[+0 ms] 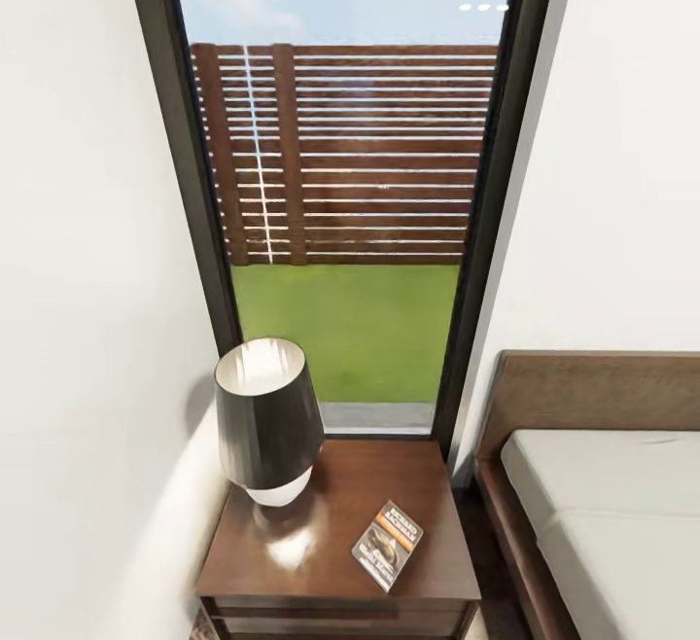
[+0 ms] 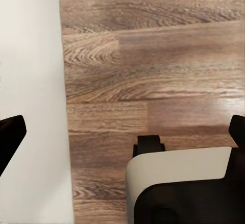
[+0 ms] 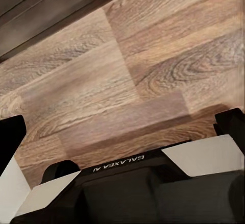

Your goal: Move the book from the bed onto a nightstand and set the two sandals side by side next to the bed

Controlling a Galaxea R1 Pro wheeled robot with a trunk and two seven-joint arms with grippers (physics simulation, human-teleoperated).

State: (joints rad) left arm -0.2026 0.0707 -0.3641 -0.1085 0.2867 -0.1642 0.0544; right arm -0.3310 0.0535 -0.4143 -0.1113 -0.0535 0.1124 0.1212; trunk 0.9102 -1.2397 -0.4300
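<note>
The book [image 1: 387, 544] lies flat on the nightstand [image 1: 292, 562], near the front right corner of its top, cover up and turned at an angle to the edges. We judge it light, thin and fairly stiff, likely to slide on the glossy wood; if we had to lift it, we would take it by a long edge nudged past the rim. Toward the back left corner stands a dark-shaded lamp [image 1: 268, 418], well apart from the book. The bed [image 1: 603, 484] sits just right of the nightstand, its mattress bare where we see it. Both wrist views look down on the plank floor [image 2: 153, 71]; the left gripper [image 2: 125, 134] has its fingers spread apart, empty, and so has the right gripper [image 3: 122, 127].
</note>
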